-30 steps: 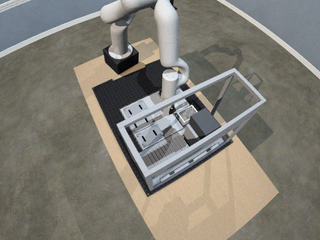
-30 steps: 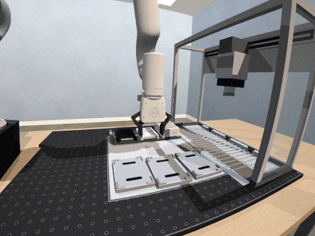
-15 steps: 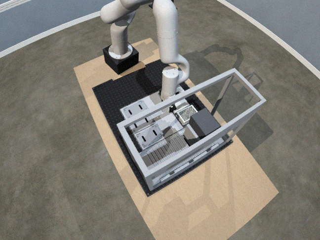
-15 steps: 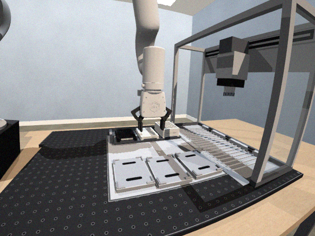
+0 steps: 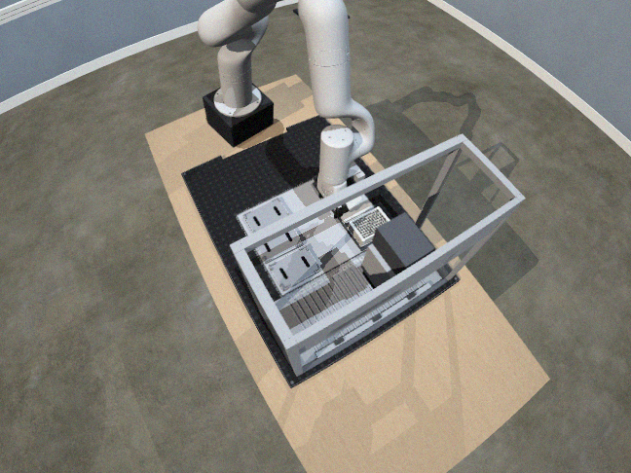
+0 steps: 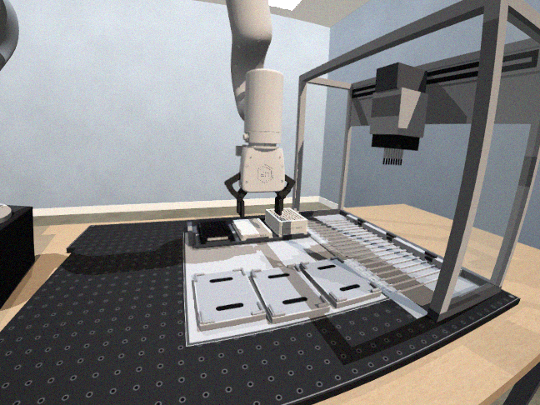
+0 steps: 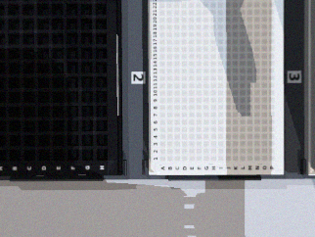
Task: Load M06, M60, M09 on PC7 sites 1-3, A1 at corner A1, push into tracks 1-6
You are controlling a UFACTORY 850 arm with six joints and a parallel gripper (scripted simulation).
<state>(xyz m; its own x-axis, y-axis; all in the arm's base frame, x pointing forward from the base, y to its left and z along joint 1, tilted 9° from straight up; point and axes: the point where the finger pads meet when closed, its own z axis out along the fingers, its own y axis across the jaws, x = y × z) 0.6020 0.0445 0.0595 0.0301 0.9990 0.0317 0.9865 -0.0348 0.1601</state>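
Observation:
My gripper [image 6: 258, 210] is open and empty, fingers pointing down, a little above the white 384-well plate [image 6: 250, 227] in the middle nest of the row. In the wrist view this plate [image 7: 215, 88] fills the right half, with letters A to P along its near edge. A black plate [image 7: 56, 83] [image 6: 209, 230], lettered up to H, lies to its left. Label 2 [image 7: 138, 77] sits between them and label 3 [image 7: 293, 76] to the right. A white deep-well block [image 6: 285, 221] stands in the right nest. The carrier [image 6: 285, 292] lies on the apron with three bare sites.
The loading rails [image 6: 381, 255] run to the right of the apron under a grey frame; its near post [image 6: 472, 174] stands at the front right. A pipetting head [image 6: 398, 108] hangs inside the frame. The arm's black base [image 5: 238, 114] stands behind the breadboard.

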